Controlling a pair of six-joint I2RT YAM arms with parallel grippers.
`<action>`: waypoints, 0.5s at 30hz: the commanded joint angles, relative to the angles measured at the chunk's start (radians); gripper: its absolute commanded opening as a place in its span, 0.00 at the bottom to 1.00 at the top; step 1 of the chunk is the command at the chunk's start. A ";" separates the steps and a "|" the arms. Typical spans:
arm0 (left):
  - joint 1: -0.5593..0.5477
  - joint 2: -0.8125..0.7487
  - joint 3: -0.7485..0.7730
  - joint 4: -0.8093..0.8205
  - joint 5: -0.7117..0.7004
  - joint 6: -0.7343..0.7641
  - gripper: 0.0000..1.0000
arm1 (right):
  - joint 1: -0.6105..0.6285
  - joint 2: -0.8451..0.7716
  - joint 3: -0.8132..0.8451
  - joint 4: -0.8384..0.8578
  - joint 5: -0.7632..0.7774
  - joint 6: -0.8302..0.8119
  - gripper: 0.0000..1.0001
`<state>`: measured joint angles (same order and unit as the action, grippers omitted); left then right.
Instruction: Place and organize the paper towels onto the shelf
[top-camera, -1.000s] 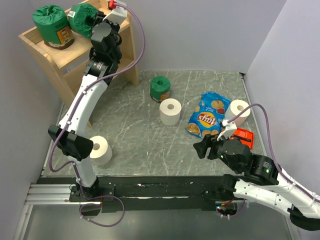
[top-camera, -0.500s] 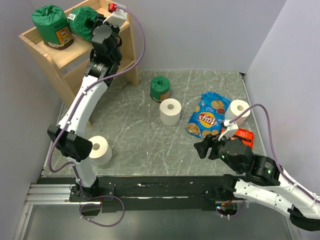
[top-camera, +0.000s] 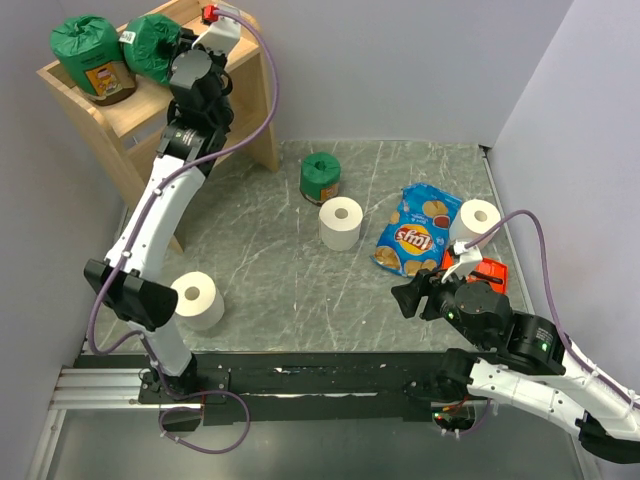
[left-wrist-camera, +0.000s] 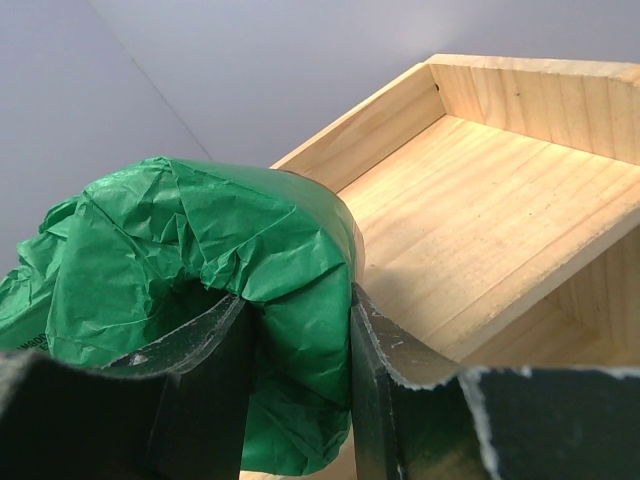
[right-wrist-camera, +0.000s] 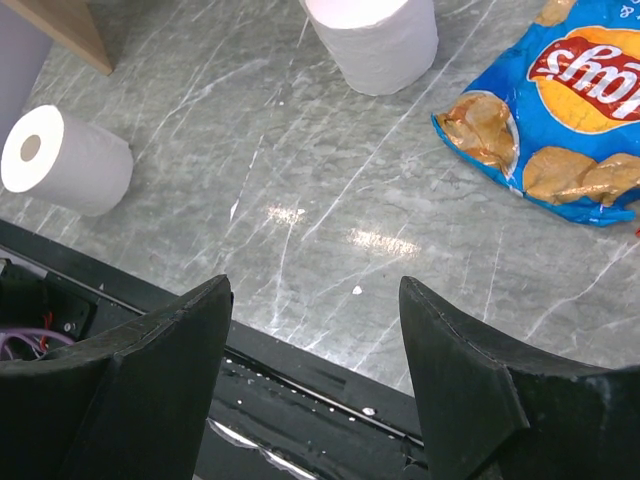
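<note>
Green roll (left-wrist-camera: 200, 230) — clamped in left tool (left-wrist-camera: 295, 350) over the shelf (left-wrist-camera: 480, 220); right tool (right-wrist-camera: 315, 300) gapes wide — empty.

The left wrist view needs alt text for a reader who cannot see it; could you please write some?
The left hand grips a paper towel roll in crinkly green wrap, beside the bare top board of a light wooden shelf with a low raised rim. A plain grey wall lies behind.

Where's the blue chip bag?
In the top view, the blue chip bag lies on the table, right of the middle white roll and left of the right-hand white roll.
</note>
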<state>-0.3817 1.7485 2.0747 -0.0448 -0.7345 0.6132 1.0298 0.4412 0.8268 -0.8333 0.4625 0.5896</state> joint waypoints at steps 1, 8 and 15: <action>0.010 -0.115 -0.017 0.010 0.065 -0.021 0.31 | 0.000 0.010 0.028 0.011 0.025 -0.005 0.75; 0.006 -0.101 0.004 -0.032 0.096 -0.023 0.34 | 0.000 0.025 0.037 0.016 0.022 -0.004 0.75; 0.006 -0.076 0.015 -0.032 0.102 -0.013 0.41 | 0.000 0.024 0.043 0.014 0.022 -0.001 0.75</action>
<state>-0.3809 1.6836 2.0407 -0.1253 -0.6575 0.5861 1.0298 0.4614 0.8268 -0.8322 0.4629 0.5861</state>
